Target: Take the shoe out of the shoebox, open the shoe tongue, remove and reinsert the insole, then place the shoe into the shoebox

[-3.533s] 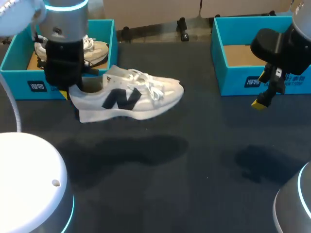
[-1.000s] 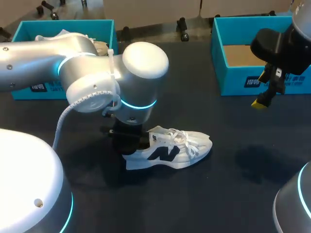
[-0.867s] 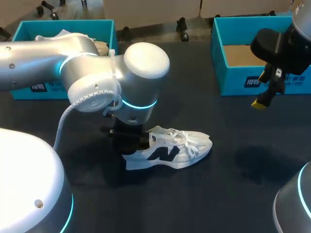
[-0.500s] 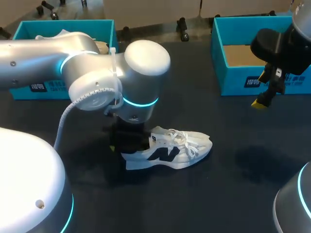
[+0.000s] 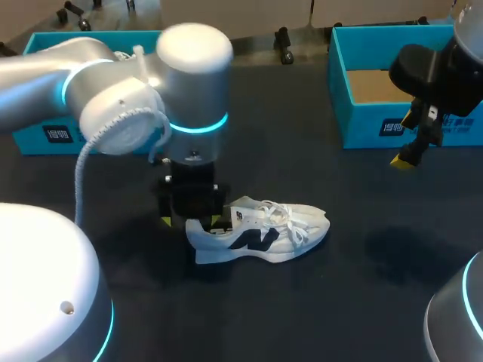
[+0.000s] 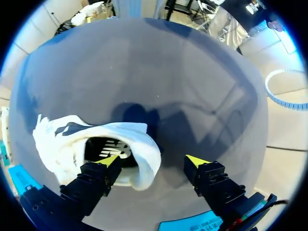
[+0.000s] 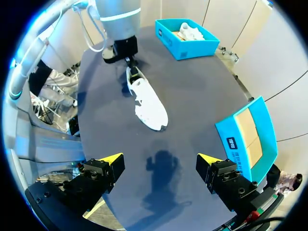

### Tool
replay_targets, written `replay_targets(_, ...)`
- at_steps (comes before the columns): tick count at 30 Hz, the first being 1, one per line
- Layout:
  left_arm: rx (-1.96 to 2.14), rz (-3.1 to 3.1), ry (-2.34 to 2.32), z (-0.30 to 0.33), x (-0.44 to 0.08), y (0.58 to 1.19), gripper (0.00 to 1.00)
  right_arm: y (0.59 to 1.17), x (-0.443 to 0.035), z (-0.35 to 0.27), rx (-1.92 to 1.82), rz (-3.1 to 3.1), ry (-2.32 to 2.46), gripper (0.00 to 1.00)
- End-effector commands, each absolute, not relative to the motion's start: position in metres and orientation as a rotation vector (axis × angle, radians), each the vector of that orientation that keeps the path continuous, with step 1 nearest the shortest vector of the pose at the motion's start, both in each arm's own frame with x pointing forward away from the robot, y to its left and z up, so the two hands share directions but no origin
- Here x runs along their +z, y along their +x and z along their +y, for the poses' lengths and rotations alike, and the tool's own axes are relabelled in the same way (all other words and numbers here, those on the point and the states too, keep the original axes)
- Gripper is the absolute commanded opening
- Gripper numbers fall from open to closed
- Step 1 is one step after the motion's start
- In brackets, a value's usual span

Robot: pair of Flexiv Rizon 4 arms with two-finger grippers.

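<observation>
Shoe (image 5: 260, 234) heel between parted left jaws, arm (image 5: 189, 83) pointing down; right jaws parted

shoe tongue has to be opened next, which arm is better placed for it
Probably left. Its open pincer sits at the white sneaker's heel, one finger at the collar opening. The right pincer hangs open near the blue shoebox, well away from the sneaker.
</observation>
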State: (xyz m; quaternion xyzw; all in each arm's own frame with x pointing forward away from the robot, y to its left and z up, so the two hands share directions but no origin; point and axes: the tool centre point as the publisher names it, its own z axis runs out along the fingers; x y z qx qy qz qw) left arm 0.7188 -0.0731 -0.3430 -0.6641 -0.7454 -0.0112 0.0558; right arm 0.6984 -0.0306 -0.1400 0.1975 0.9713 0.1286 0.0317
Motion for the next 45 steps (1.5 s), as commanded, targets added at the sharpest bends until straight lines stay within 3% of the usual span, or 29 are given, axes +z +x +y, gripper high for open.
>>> replay_targets(1, 0.075, -2.332, -2.037, -0.06, -0.321, 0.715, 0.95, 0.7, -0.14, -0.029, 0.391, 2.995, 0.61, 1.0)
replay_targets(3, 0.11, -2.365, -2.014, -0.06, -0.313, 0.713, 1.0, 0.7, -0.14, -0.029, 0.391, 2.995, 0.61, 1.0)
replay_targets(21, 0.488, -2.706, -1.718, -0.011, -0.279, 0.717, 1.0, 0.7, -0.14, -0.029, 0.391, 2.995, 0.61, 1.0)
replay_targets(45, 0.73, -2.827, -1.247, 0.086, -0.316, 0.744, 1.0, 0.7, -0.14, -0.029, 0.391, 2.995, 0.61, 1.0)
